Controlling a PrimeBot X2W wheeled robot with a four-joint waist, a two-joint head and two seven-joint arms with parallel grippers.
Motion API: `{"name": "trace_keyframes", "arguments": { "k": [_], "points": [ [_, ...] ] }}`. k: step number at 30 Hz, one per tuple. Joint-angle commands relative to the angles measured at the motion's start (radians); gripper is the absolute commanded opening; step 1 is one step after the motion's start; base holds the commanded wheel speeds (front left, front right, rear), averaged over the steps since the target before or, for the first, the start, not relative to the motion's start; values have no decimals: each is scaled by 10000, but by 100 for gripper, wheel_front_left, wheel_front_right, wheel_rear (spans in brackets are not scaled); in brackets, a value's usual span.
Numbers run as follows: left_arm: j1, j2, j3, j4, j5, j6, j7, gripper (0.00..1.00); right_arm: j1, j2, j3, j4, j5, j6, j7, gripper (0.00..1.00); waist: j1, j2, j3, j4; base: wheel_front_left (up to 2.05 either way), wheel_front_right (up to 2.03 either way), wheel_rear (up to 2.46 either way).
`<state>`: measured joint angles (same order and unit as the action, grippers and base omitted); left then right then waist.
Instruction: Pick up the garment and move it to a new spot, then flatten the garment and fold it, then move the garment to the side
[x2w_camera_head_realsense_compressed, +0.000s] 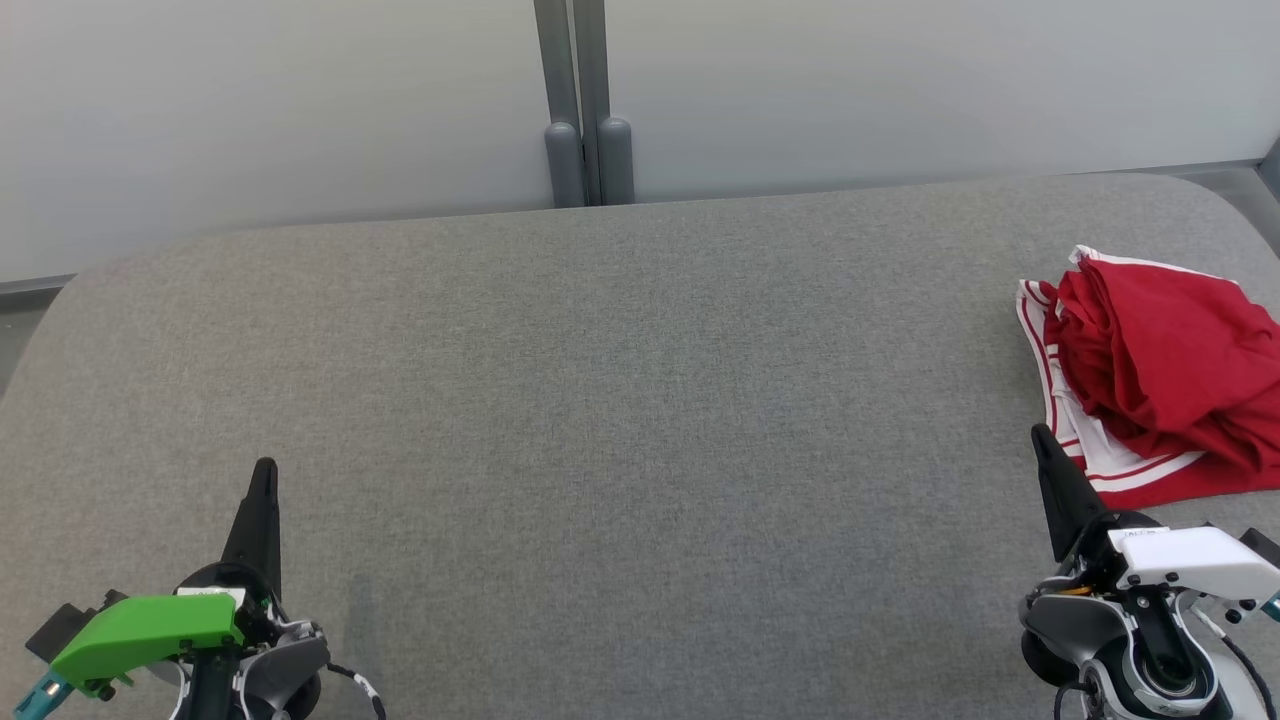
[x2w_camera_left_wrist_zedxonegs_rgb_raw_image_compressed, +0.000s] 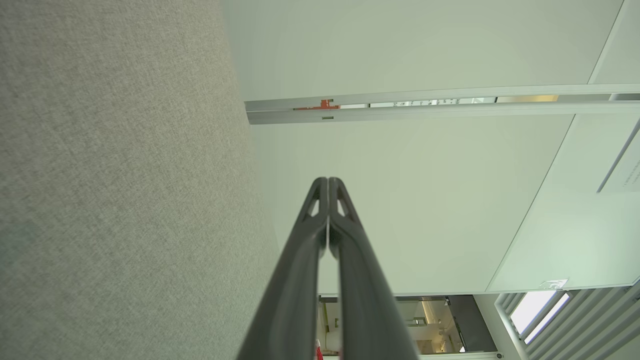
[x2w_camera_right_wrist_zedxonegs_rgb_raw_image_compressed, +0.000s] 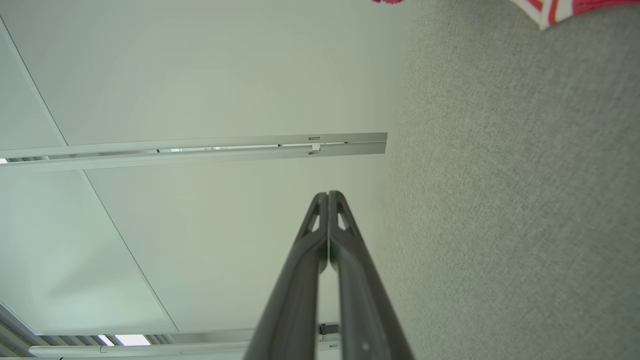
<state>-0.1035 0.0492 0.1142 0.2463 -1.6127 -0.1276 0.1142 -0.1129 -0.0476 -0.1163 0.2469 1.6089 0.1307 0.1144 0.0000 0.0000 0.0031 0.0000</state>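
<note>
**Head view.** A grey fabric tabletop (x2w_camera_head_realsense_compressed: 620, 400) with rounded far corners spans the frame. Behind its far edge stands a pale wall (x2w_camera_head_realsense_compressed: 300, 100) with a grey post (x2w_camera_head_realsense_compressed: 588, 150) at mid-width. The garment (x2w_camera_head_realsense_compressed: 1160, 370), red with white-striped borders, lies crumpled in a loose heap at the tabletop's right edge, about midway between its near and far sides, and is cut off by the frame margin. The left end effector (x2w_camera_head_realsense_compressed: 263, 468), below a green cover (x2w_camera_head_realsense_compressed: 140, 625), sits over the tabletop's near left corner. The right end effector (x2w_camera_head_realsense_compressed: 1041, 432), below a white cover (x2w_camera_head_realsense_compressed: 1190, 560), sits over the near right corner. Both point toward the tabletop's far edge. The right tip appears just beside the garment's near border; contact cannot be judged here. The left one is well apart from the garment, across the bare width of the tabletop.

**Left wrist view.** The two dark fingers (x2w_camera_left_wrist_zedxonegs_rgb_raw_image_compressed: 300, 280) of the left end effector (x2w_camera_left_wrist_zedxonegs_rgb_raw_image_compressed: 328, 181) are pressed together at the tips and hold nothing. The tabletop (x2w_camera_left_wrist_zedxonegs_rgb_raw_image_compressed: 115, 175) lies to one side.

**Right wrist view.** The right end effector (x2w_camera_right_wrist_zedxonegs_rgb_raw_image_compressed: 328, 194) is likewise fully closed and empty. A striped corner of the garment (x2w_camera_right_wrist_zedxonegs_rgb_raw_image_compressed: 550, 12) rests on the tabletop (x2w_camera_right_wrist_zedxonegs_rgb_raw_image_compressed: 515, 200), apart from the fingertips.
</note>
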Motion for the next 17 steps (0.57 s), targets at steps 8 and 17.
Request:
{"name": "trace_keyframes", "arguments": {
  "k": [8, 17],
  "points": [
    [-109, 13, 20, -22, -3, -65, 37, 0, 89, -10, -23, -50, 57, 0, 44, 0, 0, 0, 0, 0, 0, 0, 0],
    [-109, 13, 19, -23, -4, -63, 36, 0, 89, -10, -21, -50, 59, 0, 43, 0, 0, 0, 0, 0, 0, 0, 0]
  ]
}}
